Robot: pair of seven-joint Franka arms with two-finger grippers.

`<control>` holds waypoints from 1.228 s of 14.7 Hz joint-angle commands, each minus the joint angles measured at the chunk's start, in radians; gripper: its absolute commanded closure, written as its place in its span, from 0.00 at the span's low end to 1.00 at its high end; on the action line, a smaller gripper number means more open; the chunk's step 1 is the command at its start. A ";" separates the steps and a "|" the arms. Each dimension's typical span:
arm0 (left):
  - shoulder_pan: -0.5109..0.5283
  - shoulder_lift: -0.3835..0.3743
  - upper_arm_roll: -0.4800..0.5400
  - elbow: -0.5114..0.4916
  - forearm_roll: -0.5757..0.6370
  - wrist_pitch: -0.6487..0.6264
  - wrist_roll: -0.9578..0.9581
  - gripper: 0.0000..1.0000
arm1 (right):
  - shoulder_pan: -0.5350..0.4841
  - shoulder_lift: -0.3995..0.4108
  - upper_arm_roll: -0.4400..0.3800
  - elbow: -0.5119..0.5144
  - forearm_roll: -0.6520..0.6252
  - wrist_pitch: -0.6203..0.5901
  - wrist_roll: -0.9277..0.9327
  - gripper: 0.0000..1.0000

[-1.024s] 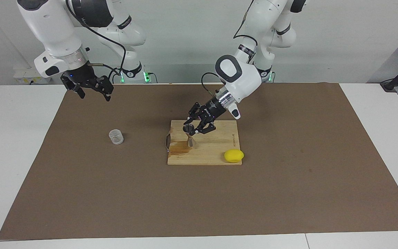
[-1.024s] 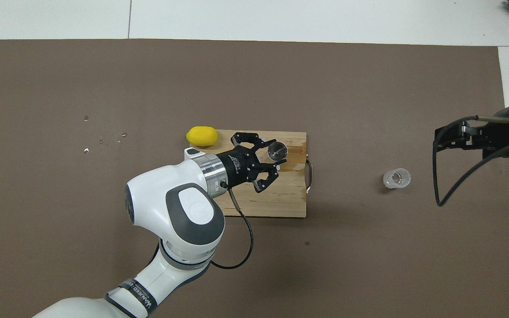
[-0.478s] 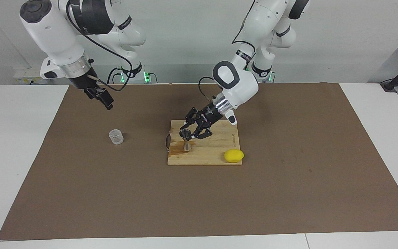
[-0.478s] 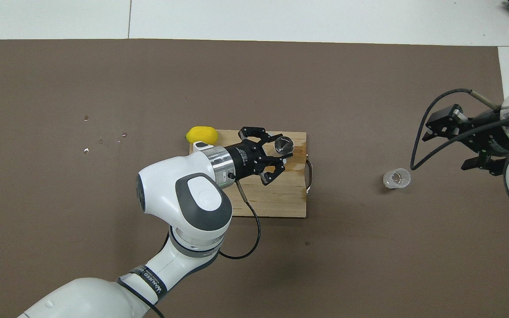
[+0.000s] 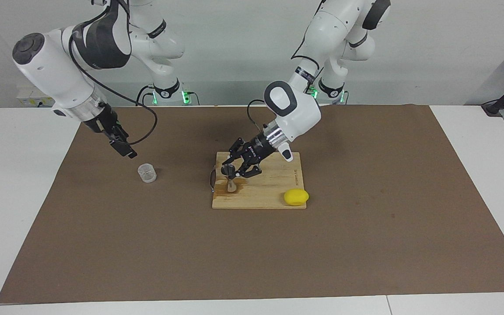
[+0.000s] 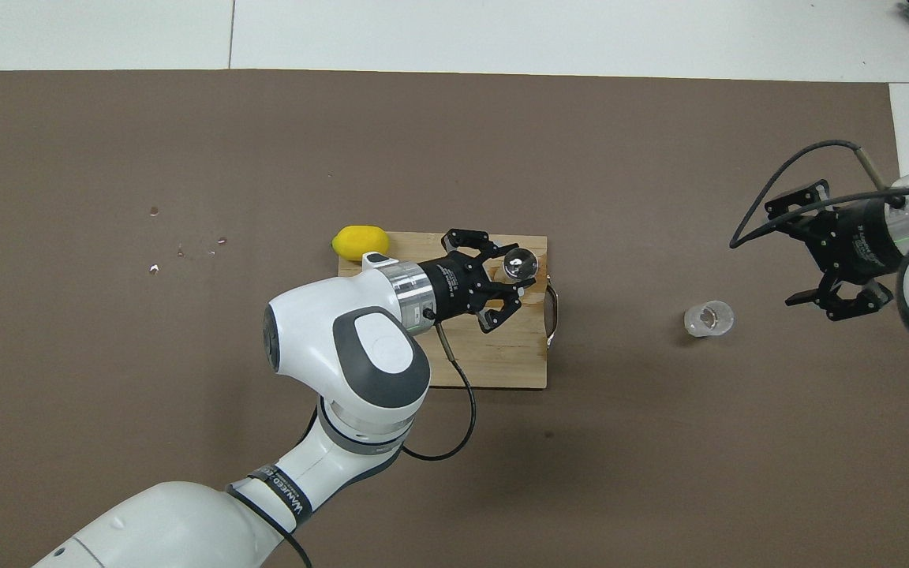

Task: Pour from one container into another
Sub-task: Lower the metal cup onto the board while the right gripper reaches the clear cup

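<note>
Left hand [image 5: 236, 167] clenched (right [image 5: 123, 146] spread).

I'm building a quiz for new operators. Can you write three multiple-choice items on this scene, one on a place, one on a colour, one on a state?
1. Where does the steel jigger stand?
A. on the wooden cutting board
B. on the bare mat
C. inside the glass cup

2. What colour is the lemon at the board's corner?
A. green
B. yellow
C. red

3. What is the state of the glass cup?
A. tipped over the jigger
B. lifted by the right gripper
C. upright on the mat, unheld

Answers:
1 A, its base rests on the board while the left gripper is shut on it.
2 B, plainly yellow in both views.
3 C, the right gripper is open beside it, not touching.
</note>
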 commanded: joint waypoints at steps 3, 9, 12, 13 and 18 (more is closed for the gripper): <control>-0.018 0.016 0.012 0.018 0.023 0.016 0.000 1.00 | -0.105 0.047 0.008 -0.086 0.134 0.052 0.015 0.01; -0.006 0.019 0.012 0.006 0.043 0.016 0.000 0.97 | -0.164 0.092 0.008 -0.256 0.265 0.204 0.013 0.00; -0.006 0.021 0.012 0.004 0.043 0.017 -0.001 0.43 | -0.187 0.123 0.008 -0.273 0.311 0.226 0.007 0.00; -0.006 0.021 0.012 0.004 0.043 0.017 -0.001 0.00 | -0.187 0.129 0.008 -0.276 0.317 0.229 0.004 0.00; 0.003 0.016 0.012 0.007 0.074 0.010 -0.004 0.00 | -0.225 0.188 0.008 -0.321 0.430 0.295 -0.114 0.00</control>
